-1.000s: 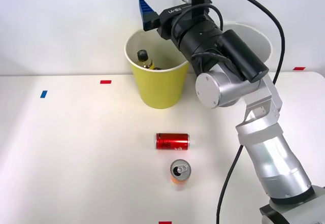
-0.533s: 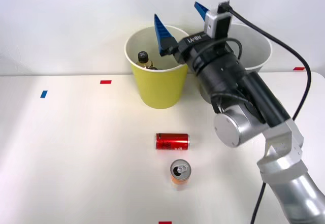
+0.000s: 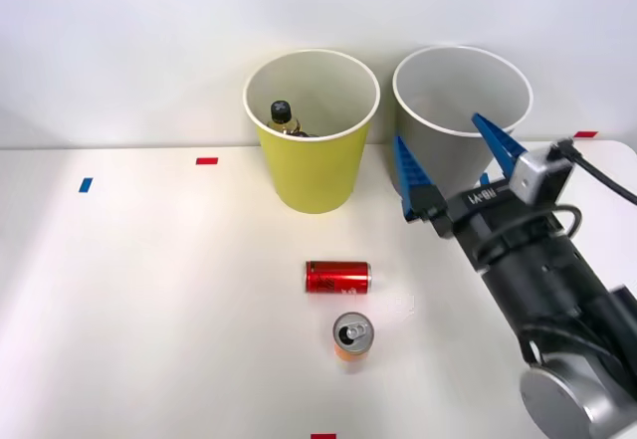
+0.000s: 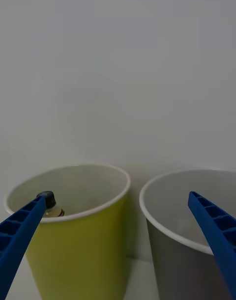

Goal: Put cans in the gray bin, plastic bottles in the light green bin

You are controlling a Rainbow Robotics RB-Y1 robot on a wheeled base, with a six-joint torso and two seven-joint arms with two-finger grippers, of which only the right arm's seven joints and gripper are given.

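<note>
**Right arm drawn back from the bins, end effector empty**

Withdrew from above the light green bin (image 3: 313,130) toward the desk's (image 3: 149,290) right side over the last second; right end effector (image 3: 453,165) then hung in front of the gray bin (image 3: 462,110), blue fingers (image 3: 411,178) spread wide apart, nothing between them. Held inside the light green bin: a black-capped yellow-amber bottle (image 3: 283,115), seen also from the wrist camera (image 4: 50,205) just below the whitish rim. Stood side by side at the desk's far edge, rims near each other: light green bin (image 4: 73,231) on the left, gray bin (image 4: 191,231) on the right. Lay on its side near the desk's middle: red can (image 3: 337,277). Stood upright just in front of it, silver top up: orange can (image 3: 352,338). Both well apart from the bins.
</note>
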